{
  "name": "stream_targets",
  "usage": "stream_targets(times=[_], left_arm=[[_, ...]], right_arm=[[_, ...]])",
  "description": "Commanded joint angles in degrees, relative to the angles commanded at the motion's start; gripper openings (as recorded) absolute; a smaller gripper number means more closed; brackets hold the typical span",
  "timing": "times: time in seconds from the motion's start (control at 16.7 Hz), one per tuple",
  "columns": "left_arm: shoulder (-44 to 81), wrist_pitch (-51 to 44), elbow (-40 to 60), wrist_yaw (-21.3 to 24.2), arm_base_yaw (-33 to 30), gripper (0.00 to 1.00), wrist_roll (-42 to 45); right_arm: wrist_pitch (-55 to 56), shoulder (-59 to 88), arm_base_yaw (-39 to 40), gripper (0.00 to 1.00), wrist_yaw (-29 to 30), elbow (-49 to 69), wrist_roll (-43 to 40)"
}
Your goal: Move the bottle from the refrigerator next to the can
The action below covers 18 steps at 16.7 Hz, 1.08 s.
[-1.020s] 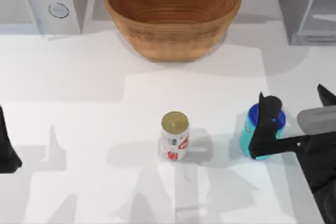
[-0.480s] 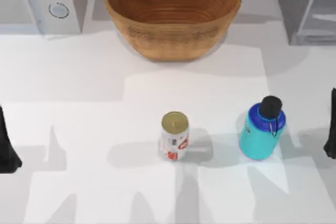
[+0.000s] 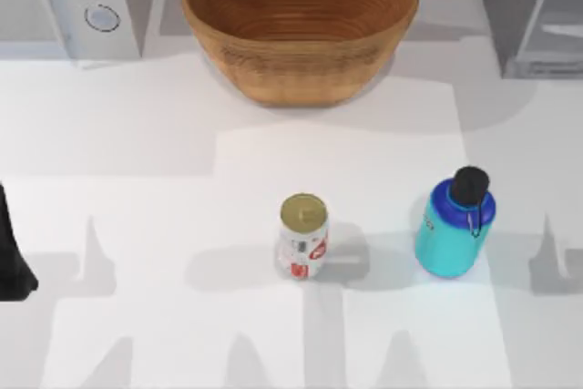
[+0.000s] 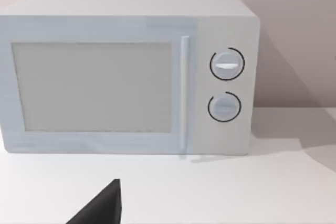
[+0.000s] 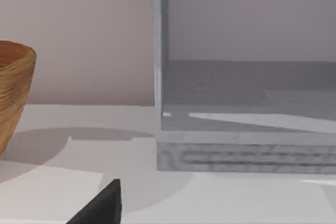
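So the bottle stood upright just right of the can, looking placed already, left gripper parked far left of the can, couldn't tell either gripper's finger state

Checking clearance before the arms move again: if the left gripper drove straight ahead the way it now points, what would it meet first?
Probably the microwave: it faces the left gripper squarely across bare table; depth is unclear.

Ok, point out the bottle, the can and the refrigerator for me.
bottle (image 3: 448, 239): top view, teal body.
can (image 3: 303, 212): top view, gold top.
refrigerator (image 3: 504, 6): top view, grey side wall.
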Motion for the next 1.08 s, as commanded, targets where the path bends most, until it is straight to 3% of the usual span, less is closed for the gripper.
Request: stream_targets(times=[0.66, 0.84, 1.08], left_arm=[[0.00, 0.00, 0.00, 0.00, 0.00, 1.00, 0.00], [0.00, 0.00, 0.00, 0.00, 0.00, 1.00, 0.00], [0.00, 0.00, 0.00, 0.00, 0.00, 1.00, 0.00]], right_arm=[[-5.91, -5.68, -1.76, 1.00, -0.35, 1.69, -0.09], [-13.27, -10.94, -1.86, 1.00, -0.30, 6.07, -0.15], [-30.98, -20.86, -1.85, 1.00, -0.41, 14.20, -0.20]])
